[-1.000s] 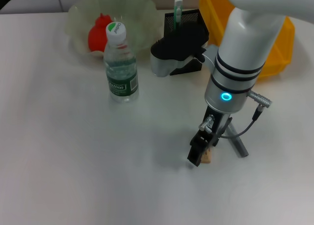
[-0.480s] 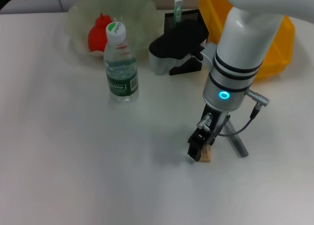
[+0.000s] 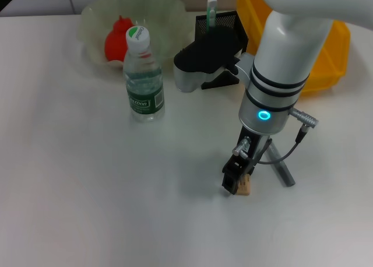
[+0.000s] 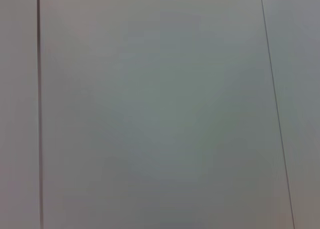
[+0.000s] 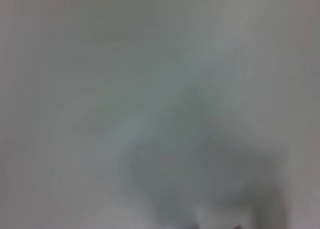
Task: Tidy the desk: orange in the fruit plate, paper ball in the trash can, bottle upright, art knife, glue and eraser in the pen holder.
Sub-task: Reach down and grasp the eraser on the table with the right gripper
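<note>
Over the last second the right arm has slid a little toward the left of the frame, and the right gripper (image 3: 235, 181) now sits low in the lower middle of the frame, its dark tips down on the eraser (image 3: 244, 186). The tan block shows just at the gripper's lower right edge, touching the fingers; whether they are already pinching it or only straddling it I cannot tell. The eraser's long axis is too hidden to judge. The right arm is plainly the nearer one; the left gripper is out of view. Just to the right lies the glue (image 3: 283, 170), angled on the bare white desk (image 3: 76, 208). Further up stands the bottle (image 3: 143, 80), upright. At the top are the fruit plate (image 3: 169, 10) holding the orange (image 3: 116, 41), the pen holder (image 3: 228, 19) with the art knife (image 3: 211, 11) in it, and the trash can (image 3: 335, 51)
</note>
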Controlling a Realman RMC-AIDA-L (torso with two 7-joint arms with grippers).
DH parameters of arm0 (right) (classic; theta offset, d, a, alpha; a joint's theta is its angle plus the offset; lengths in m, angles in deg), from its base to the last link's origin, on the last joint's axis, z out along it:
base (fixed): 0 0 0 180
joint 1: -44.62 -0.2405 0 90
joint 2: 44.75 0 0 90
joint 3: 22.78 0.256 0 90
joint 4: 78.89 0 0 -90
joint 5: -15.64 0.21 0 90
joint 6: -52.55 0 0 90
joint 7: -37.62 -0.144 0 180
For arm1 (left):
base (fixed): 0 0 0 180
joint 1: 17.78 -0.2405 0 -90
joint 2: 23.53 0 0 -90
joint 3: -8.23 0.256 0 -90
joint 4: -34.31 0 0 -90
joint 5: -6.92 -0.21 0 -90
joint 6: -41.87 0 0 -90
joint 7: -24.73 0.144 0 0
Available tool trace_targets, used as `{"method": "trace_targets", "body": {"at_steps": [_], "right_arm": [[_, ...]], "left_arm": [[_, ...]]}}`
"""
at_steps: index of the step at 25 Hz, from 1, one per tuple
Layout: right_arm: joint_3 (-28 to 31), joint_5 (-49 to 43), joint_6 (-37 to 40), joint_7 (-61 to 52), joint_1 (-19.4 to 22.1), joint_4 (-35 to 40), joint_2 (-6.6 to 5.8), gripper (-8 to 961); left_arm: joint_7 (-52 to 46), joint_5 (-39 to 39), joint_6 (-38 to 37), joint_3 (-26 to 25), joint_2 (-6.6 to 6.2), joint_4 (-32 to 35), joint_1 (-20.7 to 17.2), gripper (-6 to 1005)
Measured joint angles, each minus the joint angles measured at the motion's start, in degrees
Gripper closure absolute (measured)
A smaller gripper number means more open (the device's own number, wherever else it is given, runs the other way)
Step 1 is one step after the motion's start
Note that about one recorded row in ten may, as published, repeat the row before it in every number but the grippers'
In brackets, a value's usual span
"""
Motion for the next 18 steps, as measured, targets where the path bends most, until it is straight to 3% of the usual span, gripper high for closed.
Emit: {"method": "trace_targets", "body": {"at_steps": [14,18], "right_arm": [[1.96,0.26,1.04,-0.08,1.09,0.16,0.00,542],[3.36,0.06,1.33,-0.10,1.91,0.25,-0.09,677]], "left_arm": [[0.07,0.00,0.00,0.00,0.00,0.00,-0.27,226],[0.07,0.00,-0.12,0.04,0.00,0.01,-0.34,226]]}}
